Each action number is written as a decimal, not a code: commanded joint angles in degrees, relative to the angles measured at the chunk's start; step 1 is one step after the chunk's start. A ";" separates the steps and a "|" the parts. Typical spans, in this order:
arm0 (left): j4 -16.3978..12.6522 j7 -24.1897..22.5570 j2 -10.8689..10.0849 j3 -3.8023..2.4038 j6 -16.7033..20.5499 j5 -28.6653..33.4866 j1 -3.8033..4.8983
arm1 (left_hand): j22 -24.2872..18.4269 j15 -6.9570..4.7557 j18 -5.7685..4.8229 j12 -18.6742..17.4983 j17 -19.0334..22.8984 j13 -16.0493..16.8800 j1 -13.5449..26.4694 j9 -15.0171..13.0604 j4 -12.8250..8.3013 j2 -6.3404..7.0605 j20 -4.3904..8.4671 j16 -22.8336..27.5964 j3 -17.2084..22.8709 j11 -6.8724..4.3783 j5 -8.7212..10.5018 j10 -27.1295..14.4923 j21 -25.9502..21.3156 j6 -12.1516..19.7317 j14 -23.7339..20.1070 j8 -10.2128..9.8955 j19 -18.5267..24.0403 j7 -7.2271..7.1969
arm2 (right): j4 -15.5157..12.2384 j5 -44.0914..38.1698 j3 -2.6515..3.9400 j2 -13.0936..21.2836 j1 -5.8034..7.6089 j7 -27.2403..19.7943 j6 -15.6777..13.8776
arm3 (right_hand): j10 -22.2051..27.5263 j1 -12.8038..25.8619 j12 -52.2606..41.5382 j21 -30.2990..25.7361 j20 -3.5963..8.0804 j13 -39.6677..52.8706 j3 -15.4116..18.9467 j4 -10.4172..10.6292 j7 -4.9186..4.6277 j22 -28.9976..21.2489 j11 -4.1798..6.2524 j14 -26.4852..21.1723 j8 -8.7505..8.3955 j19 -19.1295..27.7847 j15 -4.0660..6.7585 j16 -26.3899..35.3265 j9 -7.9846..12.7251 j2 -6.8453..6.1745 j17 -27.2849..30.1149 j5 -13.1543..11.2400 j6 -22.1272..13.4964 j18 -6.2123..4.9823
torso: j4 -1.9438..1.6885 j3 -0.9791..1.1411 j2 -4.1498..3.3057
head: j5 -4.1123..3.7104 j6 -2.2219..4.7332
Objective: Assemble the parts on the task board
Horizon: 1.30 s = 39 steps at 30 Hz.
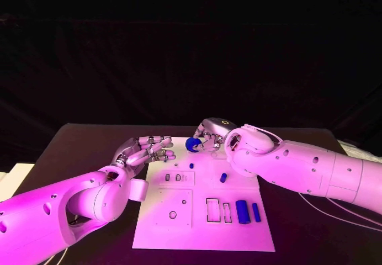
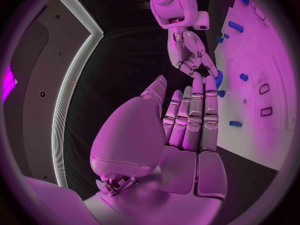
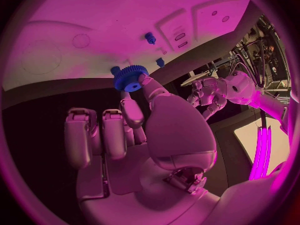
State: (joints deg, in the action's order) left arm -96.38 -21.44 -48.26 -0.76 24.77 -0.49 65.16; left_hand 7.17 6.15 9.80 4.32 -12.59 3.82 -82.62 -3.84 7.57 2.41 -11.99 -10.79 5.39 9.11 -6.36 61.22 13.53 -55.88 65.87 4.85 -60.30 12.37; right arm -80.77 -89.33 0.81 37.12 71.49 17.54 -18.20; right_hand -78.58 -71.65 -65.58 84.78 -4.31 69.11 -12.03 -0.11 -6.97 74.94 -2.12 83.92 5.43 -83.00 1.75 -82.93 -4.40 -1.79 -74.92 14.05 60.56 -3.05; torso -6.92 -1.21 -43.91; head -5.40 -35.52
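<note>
- Right hand (image 1: pixel 209 132): I see it reaching over the far edge of the task board (image 1: pixel 199 226), pinching a blue gear (image 1: pixel 194 144) between thumb and a finger; other fingers curled beside it.
- Blue gear: toothed disc with a round hub, held above the board's far edge.
- Left hand (image 1: pixel 147 150): at the board's far left edge, fingers straight, side by side, holding nothing; near the gear, not touching.
- Task board: flat white plate with rectangular and round recesses.
- Blue cylinders (image 1: pixel 242 212): two lying side by side at the board's near right.
- Small blue pegs (image 1: pixel 223 177): mid-board.
</note>
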 commanded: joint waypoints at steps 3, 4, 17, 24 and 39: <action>-0.13 0.04 0.16 -0.05 -1.27 -0.90 0.06 | 0.07 -0.13 0.47 -0.31 -0.07 0.00 -0.12 0.00 -0.37 -0.38 0.01 0.31 -0.10 0.11 0.18 -0.23 0.03 0.01 0.27 -0.18 -0.25 0.04 | 2.11 -3.91 -0.18 -2.02 -0.14 1.40 1.57 | 0.04 -0.31 0.32 0.18 0.09 -0.03 -0.32 -0.13 0.01 3.95 0.21 3.55 -0.06 -0.30 0.38 -0.19 -0.05 0.00 -1.21 -0.30 0.57 0.53 | 0.11 0.02 -0.06 | 0.39 -0.10; -0.15 0.04 0.17 -0.05 -1.27 -0.90 0.06 | 0.07 -0.13 0.47 -0.31 -0.07 0.00 -0.12 0.00 -0.37 -0.38 0.01 0.31 -0.10 0.11 0.18 -0.23 0.03 0.01 0.27 -0.18 -0.25 0.04 | 2.53 -4.10 -0.22 -2.44 -0.21 1.45 1.70 | 0.08 -0.39 0.41 0.18 0.09 -0.07 -0.41 -0.20 0.00 3.95 0.21 3.55 -0.10 -0.30 0.38 -0.19 -0.04 -0.07 -1.22 -0.34 0.57 0.53 | 0.14 0.03 -0.07 | 0.45 -0.13; -0.21 -0.01 0.33 -0.05 -1.07 -0.90 0.07 | 0.07 -0.13 0.47 -0.31 -0.07 0.00 -0.12 0.00 -0.37 -0.38 0.01 0.31 -0.10 0.11 0.18 -0.23 0.03 0.01 0.27 -0.18 -0.25 0.04 | 5.18 -5.19 -0.52 -5.73 -1.34 2.50 2.72 | 0.62 -0.11 1.54 -0.14 0.02 -0.69 -0.63 -0.14 -0.32 3.32 -0.05 3.35 -0.77 0.13 0.22 0.28 0.20 -0.91 -0.43 -0.92 -0.11 0.40 | 0.19 0.09 -0.02 | 0.70 -0.42; -0.20 0.02 0.31 -0.05 -1.02 -0.90 0.07 | 0.08 -0.13 0.46 -0.31 -0.11 0.00 -0.09 -0.01 -0.39 -0.38 0.01 0.33 -0.08 0.11 0.19 -0.21 0.03 -0.01 0.27 -0.18 -0.25 0.05 | 6.11 -5.26 -0.69 -6.40 -1.43 2.66 2.43 | 3.91 -0.18 7.40 -0.69 -0.59 -4.87 -0.97 -0.15 -1.48 2.31 -1.05 3.25 -2.05 0.84 -0.58 0.52 0.79 -2.06 -0.27 -1.90 -4.88 0.19 | 0.26 0.11 0.00 | 0.61 -0.34; -0.21 0.08 0.30 -0.05 -1.06 -0.89 0.07 | 0.08 -0.13 0.46 -0.31 -0.12 0.00 -0.08 -0.01 -0.40 -0.38 0.01 0.34 -0.07 0.12 0.20 -0.21 0.03 -0.01 0.28 -0.18 -0.25 0.06 | 6.53 -5.13 -0.92 -6.67 -1.44 1.45 2.51 | 7.20 -0.47 12.65 -1.40 -1.50 -8.93 -0.85 0.38 -2.50 1.03 -2.04 3.08 -1.90 1.75 -1.47 0.85 0.68 -3.11 -0.01 -2.21 -9.86 -0.11 | 0.14 0.10 -0.03 | 0.43 -0.46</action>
State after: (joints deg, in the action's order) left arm -96.46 -21.18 -48.07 -0.76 24.66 -1.07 65.17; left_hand 7.15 6.15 9.80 4.32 -12.66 3.82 -82.62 -3.84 7.57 2.41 -11.99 -10.79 5.39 9.11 -6.36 61.22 13.53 -55.88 65.87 4.85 -60.30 12.37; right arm -74.00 -93.73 -0.09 30.40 70.08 19.56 -16.22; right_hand -71.71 -72.20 -53.12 83.68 -5.76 60.13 -13.00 0.06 -9.43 74.91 -4.28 83.92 3.53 -81.54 0.71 -82.35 -3.67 -4.19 -74.94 12.18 50.93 -3.05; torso -6.72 -1.10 -43.95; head -4.93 -35.88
